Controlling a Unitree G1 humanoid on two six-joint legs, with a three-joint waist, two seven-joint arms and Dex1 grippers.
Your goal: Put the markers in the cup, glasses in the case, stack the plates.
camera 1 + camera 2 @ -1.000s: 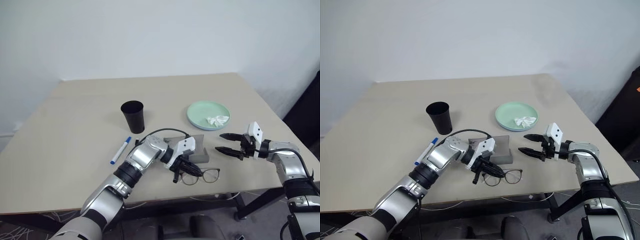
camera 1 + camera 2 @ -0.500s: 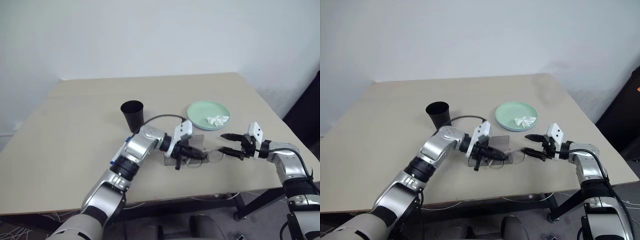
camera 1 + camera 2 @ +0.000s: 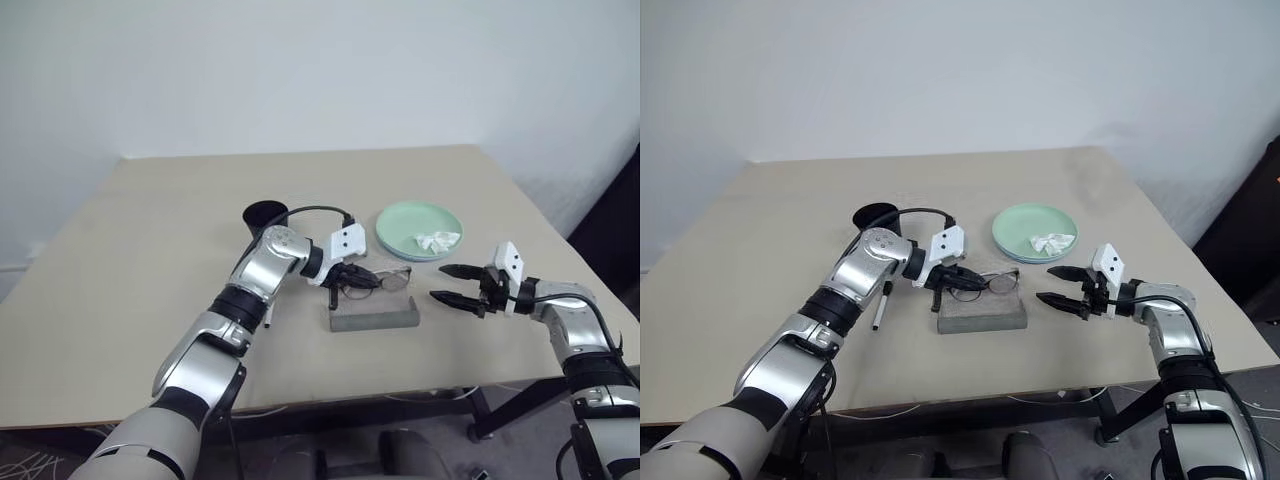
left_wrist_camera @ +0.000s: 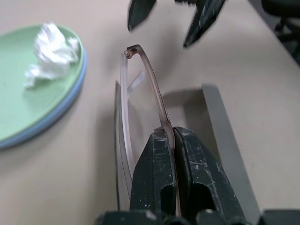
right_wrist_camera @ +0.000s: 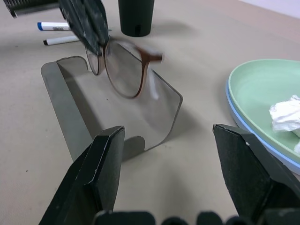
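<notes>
**Glasses lifted off the desk and held over the open case**

The grey case [image 3: 374, 317] lies open on the beige desk [image 3: 150, 260], near its front edge, and serves as the landmark here. Its translucent lid stands up along the far side.

A second ago the glasses [image 3: 378, 280] lay flat on the desk just in front of the case, with the left tool [image 3: 345, 281] lowered onto them. Now the left tool is clenched on the thin dark frame and has carried the glasses up and away from the robot, so they hang above the far edge of the case, in front of the lid, clear of the desk. The left wrist view shows the two black fingers [image 4: 154, 173] pinched tight on the frame.

To the right of the case, apart from it, the right tool [image 3: 452, 284] hovers over the desk with its fingers spread wide, grasping nothing. It has not moved in that second.

To the left of the case, partly hidden behind the left arm, lies a marker [image 5: 55, 26] with a blue cap, and a second white one just beside it.

Beyond the case to the left stands the black cup [image 3: 262, 213], upright. Beyond the case to the right sit the plates [image 3: 405, 222], mint green stacked on light blue, with a crumpled white scrap [image 3: 436, 240] on top. Cup, plates and scrap are where they were.
</notes>
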